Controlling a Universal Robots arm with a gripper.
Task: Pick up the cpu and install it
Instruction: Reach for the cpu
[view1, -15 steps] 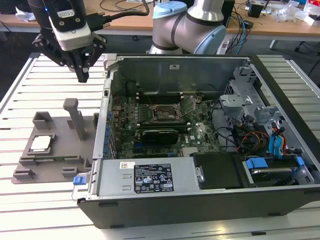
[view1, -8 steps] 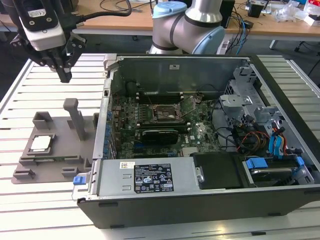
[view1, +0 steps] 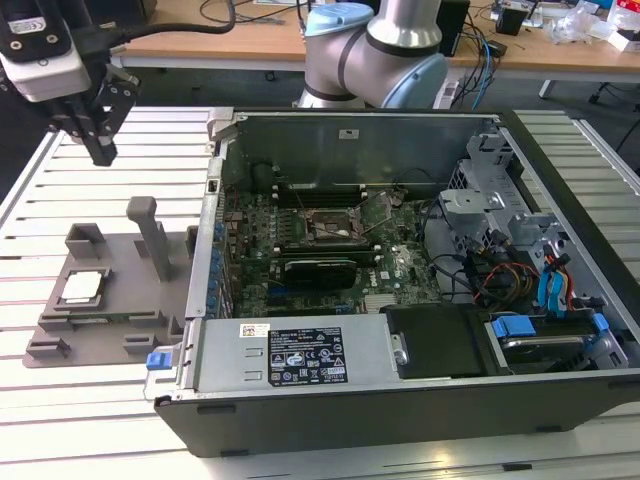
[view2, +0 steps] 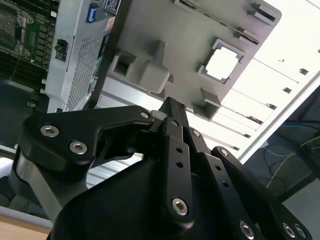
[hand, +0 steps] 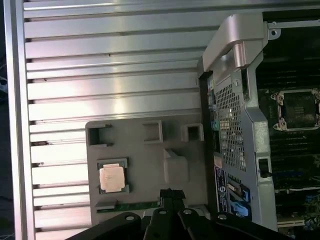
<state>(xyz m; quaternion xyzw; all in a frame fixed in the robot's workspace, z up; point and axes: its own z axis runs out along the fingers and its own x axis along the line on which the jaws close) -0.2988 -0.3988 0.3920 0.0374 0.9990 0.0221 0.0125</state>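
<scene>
The cpu (view1: 83, 287) is a small silvery square chip lying flat in a pocket of the grey fixture plate (view1: 120, 300), at the exterior view's left beside the open computer case (view1: 400, 300). Both wrist views show the cpu (view2: 221, 63) (hand: 111, 177) in its pocket. My gripper (view1: 103, 150) hangs well above the table, behind the fixture plate, shut with nothing between its fingers. Its black fingertips (hand: 171, 192) (view2: 170, 107) show pressed together. The dark socket frame (view1: 330, 222) on the motherboard stands open inside the case.
The fixture plate carries upright posts (view1: 150, 230) and small blocks. The case wall (view1: 215, 200) rises between plate and motherboard. Drive cages and cables (view1: 520, 260) crowd the case's right side. The slatted metal table (view1: 60, 180) runs around the plate.
</scene>
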